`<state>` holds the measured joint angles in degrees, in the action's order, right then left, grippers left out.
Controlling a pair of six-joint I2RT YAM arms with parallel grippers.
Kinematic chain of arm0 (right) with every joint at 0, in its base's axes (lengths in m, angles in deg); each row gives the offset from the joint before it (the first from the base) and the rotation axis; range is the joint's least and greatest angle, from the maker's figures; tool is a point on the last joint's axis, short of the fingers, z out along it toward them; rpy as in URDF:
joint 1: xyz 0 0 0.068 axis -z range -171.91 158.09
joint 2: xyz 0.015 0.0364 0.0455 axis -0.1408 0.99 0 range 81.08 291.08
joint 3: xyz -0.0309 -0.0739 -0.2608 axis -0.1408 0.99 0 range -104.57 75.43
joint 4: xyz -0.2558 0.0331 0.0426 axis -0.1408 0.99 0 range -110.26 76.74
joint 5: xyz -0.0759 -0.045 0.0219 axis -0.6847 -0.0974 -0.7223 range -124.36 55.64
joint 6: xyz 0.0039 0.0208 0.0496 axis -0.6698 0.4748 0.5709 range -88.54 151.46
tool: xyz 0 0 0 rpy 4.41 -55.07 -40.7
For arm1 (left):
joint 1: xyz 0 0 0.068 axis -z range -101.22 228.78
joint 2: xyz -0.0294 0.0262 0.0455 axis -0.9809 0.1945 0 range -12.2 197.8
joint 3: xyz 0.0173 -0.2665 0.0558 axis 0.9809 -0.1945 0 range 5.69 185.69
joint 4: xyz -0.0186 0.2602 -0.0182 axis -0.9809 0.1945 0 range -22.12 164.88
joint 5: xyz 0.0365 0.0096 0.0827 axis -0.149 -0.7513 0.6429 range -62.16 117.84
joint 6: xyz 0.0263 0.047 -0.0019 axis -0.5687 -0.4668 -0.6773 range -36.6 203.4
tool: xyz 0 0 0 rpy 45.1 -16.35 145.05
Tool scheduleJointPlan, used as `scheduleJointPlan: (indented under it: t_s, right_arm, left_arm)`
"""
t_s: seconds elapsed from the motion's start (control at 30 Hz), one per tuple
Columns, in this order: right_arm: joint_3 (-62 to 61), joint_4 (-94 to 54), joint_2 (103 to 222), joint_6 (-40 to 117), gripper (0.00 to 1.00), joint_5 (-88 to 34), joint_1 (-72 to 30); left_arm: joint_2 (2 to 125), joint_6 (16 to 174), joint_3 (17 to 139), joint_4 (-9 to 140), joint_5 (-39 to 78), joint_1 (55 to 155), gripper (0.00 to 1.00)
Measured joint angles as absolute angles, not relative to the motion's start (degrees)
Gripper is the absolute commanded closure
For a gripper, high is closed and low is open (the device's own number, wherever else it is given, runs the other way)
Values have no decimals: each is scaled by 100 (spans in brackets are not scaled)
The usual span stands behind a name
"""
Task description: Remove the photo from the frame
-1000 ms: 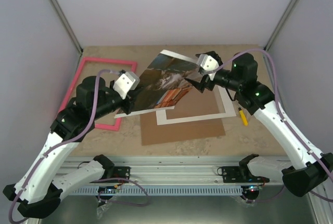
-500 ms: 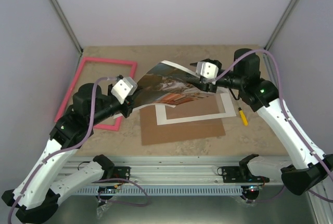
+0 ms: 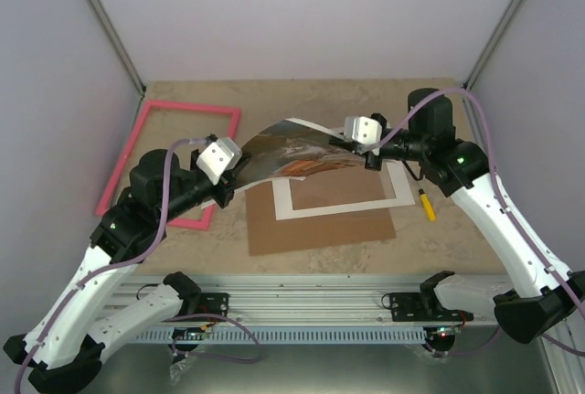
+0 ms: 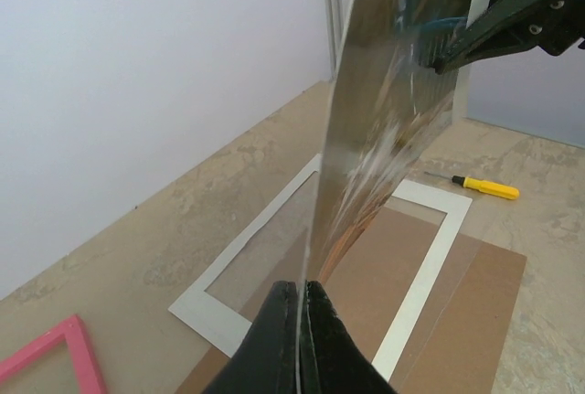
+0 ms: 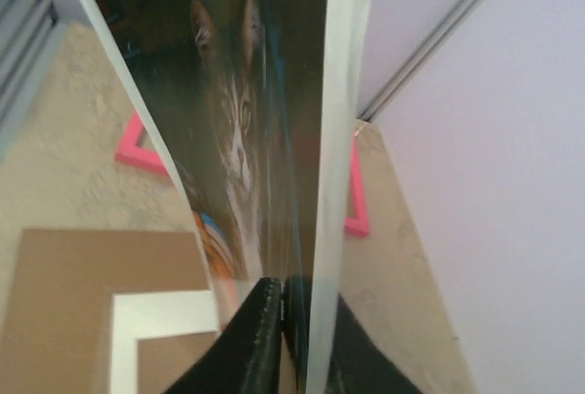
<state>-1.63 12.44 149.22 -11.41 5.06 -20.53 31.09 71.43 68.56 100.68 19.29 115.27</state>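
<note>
The photo, a glossy cat print with a white border, hangs bowed in the air between both arms above the table's middle. My left gripper is shut on its near-left edge; in the left wrist view the sheet rises edge-on from the pinched tips. My right gripper is shut on the opposite edge, and in the right wrist view the cat print runs up from those tips. The pink frame lies flat at the far left, with nothing in it.
A white mat with a rectangular window lies on a brown backing board under the photo. A yellow screwdriver lies to the right of the mat. Grey walls close in on the left, back and right.
The right gripper has closed on the photo's far edge. The photo has dropped from a steep tilt into a low arch.
</note>
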Motion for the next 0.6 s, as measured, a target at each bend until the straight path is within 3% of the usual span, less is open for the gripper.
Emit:
scheduleJointPlan:
  t_s: [0.2,0.3,0.37,0.43,0.47,0.6]
  right_arm:
    - [-69,1216,14880,-960,100,489,-2055]
    - [-32,1190,14874,-855,100,526,-2055]
    - [-23,1181,14874,-737,99,535,-2055]
    - [-18,1133,14874,-569,99,546,-2055]
    - [-10,1098,14874,-449,99,554,-2064]
    - [25,903,14887,177,99,576,-2149]
  left_arm:
    - [3048,7143,6712,9943,2016,11527,96]
    - [2989,7141,6614,9856,2112,11527,84]
    - [2941,7154,6563,9771,2309,11527,69]
    - [2877,7198,6517,9655,2552,11503,63]
    - [2851,7207,6493,9594,2652,11479,54]
    - [2705,7419,6305,9191,3089,11147,31]
